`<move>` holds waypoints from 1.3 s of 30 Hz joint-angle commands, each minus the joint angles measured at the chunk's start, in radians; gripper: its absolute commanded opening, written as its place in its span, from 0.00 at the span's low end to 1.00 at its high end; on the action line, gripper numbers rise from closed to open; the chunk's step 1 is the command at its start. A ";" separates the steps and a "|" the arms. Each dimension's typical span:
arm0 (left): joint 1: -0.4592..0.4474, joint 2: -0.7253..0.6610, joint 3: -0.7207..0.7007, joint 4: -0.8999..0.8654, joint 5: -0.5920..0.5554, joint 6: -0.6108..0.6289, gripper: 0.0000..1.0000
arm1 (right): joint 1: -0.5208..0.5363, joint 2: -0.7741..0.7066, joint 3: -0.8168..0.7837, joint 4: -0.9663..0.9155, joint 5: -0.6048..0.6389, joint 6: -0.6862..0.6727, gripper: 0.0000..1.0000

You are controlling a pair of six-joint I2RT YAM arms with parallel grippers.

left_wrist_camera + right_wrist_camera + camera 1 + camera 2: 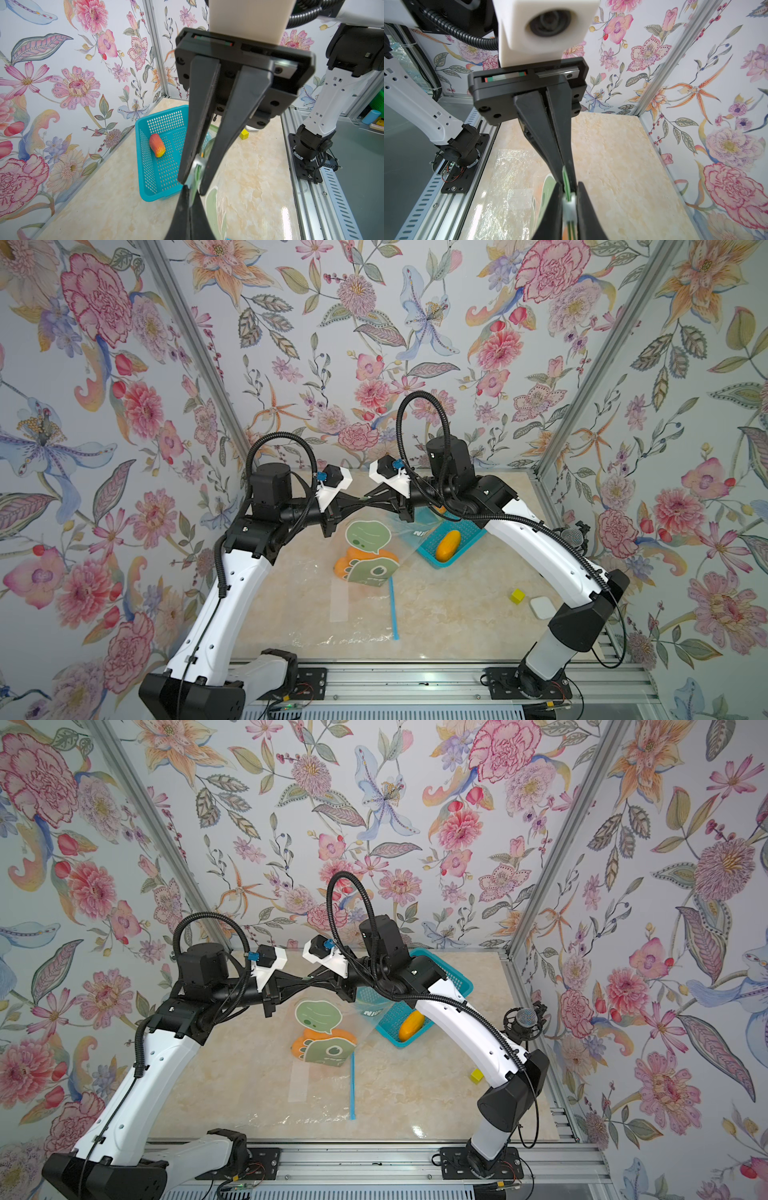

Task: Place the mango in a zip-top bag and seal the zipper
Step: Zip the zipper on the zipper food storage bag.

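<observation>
While left tool (188, 190) and right tool (569, 189) pinch the clear bag (409, 541), an orange mango (341, 566) lies in the teal basket.

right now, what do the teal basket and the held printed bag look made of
Teal basket: rigid moulded plastic, semi-glossy, going by its uniform perforated grid. Printed zip-top bag: probably thin clear plastic film, glossy; the basket shows through it.

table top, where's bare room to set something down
Bare table lies between the blue zipper strip of the flat bag and the yellow cube, and along the back wall behind the hanging bag. Crowded: the middle, where that bag hangs by the teal basket, and the front right, where the cube sits beside a white pad.
</observation>
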 commanded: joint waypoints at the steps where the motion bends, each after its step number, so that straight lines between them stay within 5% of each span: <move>1: 0.001 -0.021 -0.008 0.038 0.002 -0.012 0.00 | -0.007 -0.023 -0.016 -0.012 0.009 -0.010 0.09; 13: 0.012 -0.040 -0.020 0.090 -0.075 -0.073 0.00 | -0.026 -0.066 -0.076 -0.004 0.035 -0.007 0.04; 24: 0.021 -0.040 -0.016 0.063 -0.009 -0.048 0.00 | -0.029 -0.112 -0.132 0.005 0.110 -0.013 0.00; 39: 0.067 -0.082 -0.018 0.160 -0.178 -0.187 0.00 | -0.083 -0.204 -0.265 0.005 0.185 -0.017 0.00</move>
